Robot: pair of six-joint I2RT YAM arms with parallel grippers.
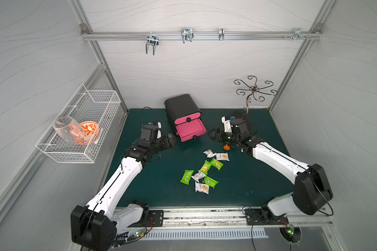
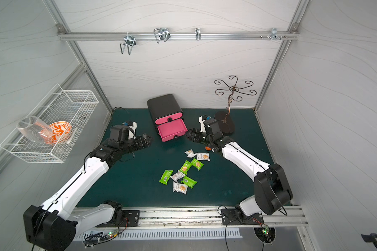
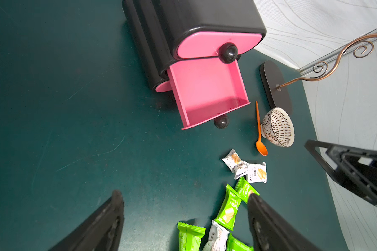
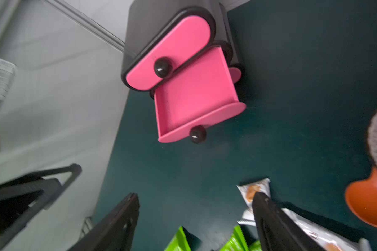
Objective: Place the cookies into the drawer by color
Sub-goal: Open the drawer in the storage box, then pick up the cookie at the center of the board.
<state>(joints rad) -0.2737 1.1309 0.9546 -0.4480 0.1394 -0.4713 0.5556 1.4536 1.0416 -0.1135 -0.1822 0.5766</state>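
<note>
Left gripper [image 1: 172,139] and right gripper [image 1: 211,133] both released, holding nothing, flanking pulled-out drawer [image 1: 191,130] near mat [image 1: 248,173] back edge; cookies [image 1: 205,167] scattered mid-mat.

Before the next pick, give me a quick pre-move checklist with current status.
1. Middle drawer pulled out and empty: ok.
2. Left gripper open, nothing held: ok.
3. Right gripper open, nothing held: ok.
4. Cookies loose on the mat, green and white mixed, some overlapping: ok for picking.
5. Second drawer open for the other color: not ok, the top drawer is shut.
6. Right arm's clearance from the orange spoon and bowl beside it: cannot tell.
</note>
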